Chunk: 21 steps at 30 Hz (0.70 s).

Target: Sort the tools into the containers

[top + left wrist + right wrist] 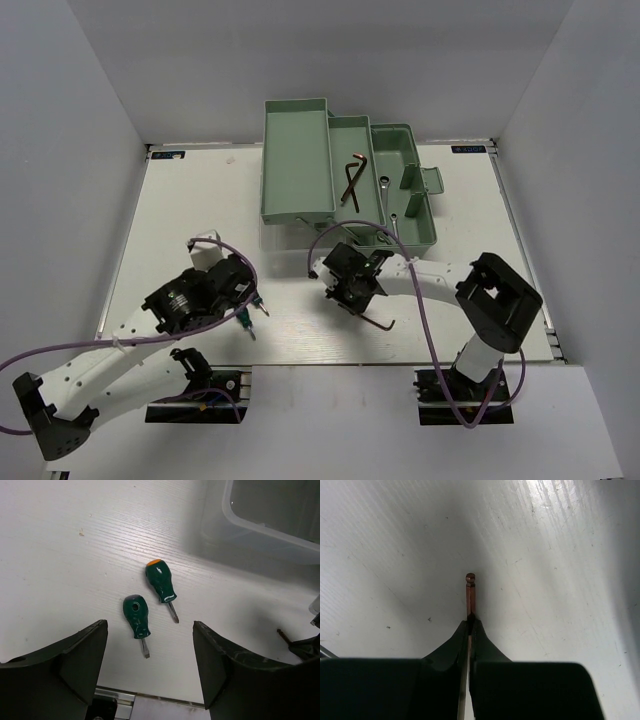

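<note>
Already 2 hex keys (352,180) and 2 wrenches (386,183) lie in the toolbox (296,160); right claw (470,622) clenches the other key (470,592); left claw (150,626), released, hovers over 2 screwdrivers (161,582).

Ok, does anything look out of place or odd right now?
Nothing looks damaged or spilled. Only the unsorted tools stand out: two screwdrivers lie loose on the table under the open left gripper, and the right gripper is shut on a hex key.
</note>
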Each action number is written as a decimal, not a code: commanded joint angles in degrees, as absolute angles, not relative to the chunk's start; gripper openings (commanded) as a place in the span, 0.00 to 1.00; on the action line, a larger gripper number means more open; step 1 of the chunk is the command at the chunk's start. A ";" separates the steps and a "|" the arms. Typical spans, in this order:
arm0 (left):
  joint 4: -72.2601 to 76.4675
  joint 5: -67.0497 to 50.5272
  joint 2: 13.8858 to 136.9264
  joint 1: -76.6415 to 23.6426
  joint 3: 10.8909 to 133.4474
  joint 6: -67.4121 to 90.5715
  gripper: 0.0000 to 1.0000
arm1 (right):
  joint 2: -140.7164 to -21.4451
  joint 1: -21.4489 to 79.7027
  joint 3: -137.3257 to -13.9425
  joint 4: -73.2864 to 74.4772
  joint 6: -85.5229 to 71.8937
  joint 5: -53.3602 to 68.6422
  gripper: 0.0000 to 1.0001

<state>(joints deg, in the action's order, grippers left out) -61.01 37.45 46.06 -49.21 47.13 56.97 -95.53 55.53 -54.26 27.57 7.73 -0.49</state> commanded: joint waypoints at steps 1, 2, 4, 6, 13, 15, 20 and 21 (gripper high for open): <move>-61.79 37.27 45.18 -49.22 45.88 60.21 0.79 | -102.56 55.64 -51.41 32.25 8.61 -0.62 0.00; -61.79 37.27 45.18 -49.22 45.27 60.21 0.79 | -102.92 55.72 -51.76 32.78 8.79 -0.44 0.00; -61.18 35.95 45.78 -49.22 44.65 60.21 0.80 | -101.61 55.37 -52.64 34.62 10.63 3.86 0.00; -61.17 35.34 46.75 -49.22 44.03 61.34 0.80 | -97.42 54.67 -53.61 36.03 13.61 10.76 0.00; -58.89 32.52 50.01 -49.22 40.44 63.80 0.83 | -86.85 52.38 -56.86 41.30 19.94 20.12 0.00; -57.58 32.00 49.22 -49.22 39.65 63.81 0.83 | -85.96 51.68 -58.18 42.53 20.48 20.83 0.00; -57.57 31.99 48.69 -49.22 39.11 64.86 0.83 | -82.36 50.89 -61.60 45.25 21.88 21.01 0.00; -57.57 31.99 49.21 -49.22 39.11 64.86 0.83 | -81.66 50.37 -62.39 45.79 22.06 20.83 0.00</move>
<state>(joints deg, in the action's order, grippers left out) -58.65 31.86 49.67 -49.21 39.24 61.12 -84.44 51.22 -58.65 42.30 19.97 18.61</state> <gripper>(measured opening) 0.825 0.023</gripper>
